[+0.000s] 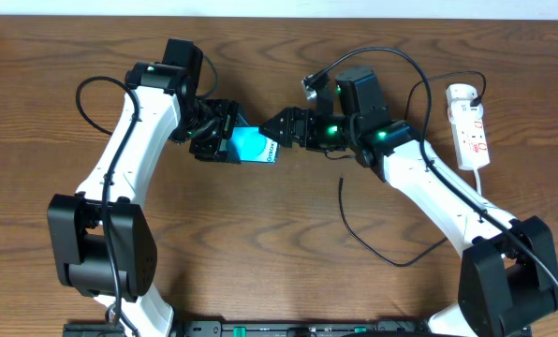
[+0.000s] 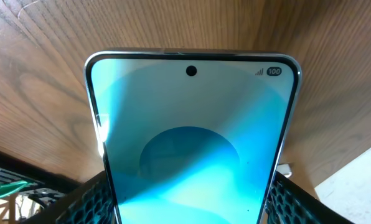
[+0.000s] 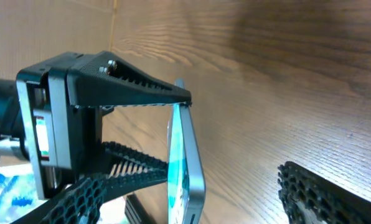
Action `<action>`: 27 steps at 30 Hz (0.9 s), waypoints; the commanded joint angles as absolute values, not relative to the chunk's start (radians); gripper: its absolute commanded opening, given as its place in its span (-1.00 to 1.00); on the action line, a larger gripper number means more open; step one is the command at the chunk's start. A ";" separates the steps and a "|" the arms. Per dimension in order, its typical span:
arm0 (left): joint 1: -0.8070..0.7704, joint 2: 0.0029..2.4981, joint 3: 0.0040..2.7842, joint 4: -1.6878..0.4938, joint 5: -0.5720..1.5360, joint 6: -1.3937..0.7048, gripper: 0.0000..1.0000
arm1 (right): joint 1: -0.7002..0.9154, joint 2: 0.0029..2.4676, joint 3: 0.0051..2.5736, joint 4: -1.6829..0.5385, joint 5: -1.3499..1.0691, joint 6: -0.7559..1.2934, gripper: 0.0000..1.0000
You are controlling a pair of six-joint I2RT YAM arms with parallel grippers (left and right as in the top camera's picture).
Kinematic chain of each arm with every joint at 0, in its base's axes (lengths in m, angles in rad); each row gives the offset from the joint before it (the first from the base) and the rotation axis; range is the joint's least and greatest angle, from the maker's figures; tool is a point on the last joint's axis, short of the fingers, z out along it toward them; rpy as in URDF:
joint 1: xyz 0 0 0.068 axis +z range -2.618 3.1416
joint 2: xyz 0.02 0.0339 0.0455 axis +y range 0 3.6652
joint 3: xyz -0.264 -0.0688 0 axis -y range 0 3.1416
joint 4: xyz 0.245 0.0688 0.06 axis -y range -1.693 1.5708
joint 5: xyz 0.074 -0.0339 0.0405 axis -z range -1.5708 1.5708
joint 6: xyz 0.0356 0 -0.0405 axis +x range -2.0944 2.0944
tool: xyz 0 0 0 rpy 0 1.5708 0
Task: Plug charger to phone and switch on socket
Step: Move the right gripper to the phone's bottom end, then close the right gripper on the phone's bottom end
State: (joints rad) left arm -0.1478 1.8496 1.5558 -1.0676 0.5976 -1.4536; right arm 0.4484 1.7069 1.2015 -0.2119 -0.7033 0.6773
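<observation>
Brown wood-grain table (image 1: 260,271). Socket (image 1: 470,126), 1 white strip, lies flat on it by the far right edge. Charger (image 1: 343,198), 1 thin black cable, runs from the socket to a loose end on the wood left of it.

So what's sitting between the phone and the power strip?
Overhead view: the right gripper and right arm span the stretch from phone to power strip.

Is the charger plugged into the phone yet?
No, the free end of the charger lies loose on the table, well apart from the phone held by the left gripper.
</observation>
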 commanded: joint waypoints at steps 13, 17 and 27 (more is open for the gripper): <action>-0.150 1.823 1.558 -1.069 0.618 -1.525 -0.86 | 0.504 1.705 1.214 -0.198 -0.607 0.775 0.68; -0.150 1.823 1.558 -1.069 0.618 -1.529 -0.86 | 0.515 1.705 1.214 -0.197 -0.583 0.793 0.65; -0.150 1.823 1.558 -1.068 0.618 -1.542 -0.86 | 0.527 1.705 1.214 -0.197 -0.568 0.800 0.38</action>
State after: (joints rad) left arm -0.1478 1.8496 1.5558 -1.0660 0.5976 -1.5234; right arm 0.5175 1.7069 1.2015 -0.1978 -0.5785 0.7929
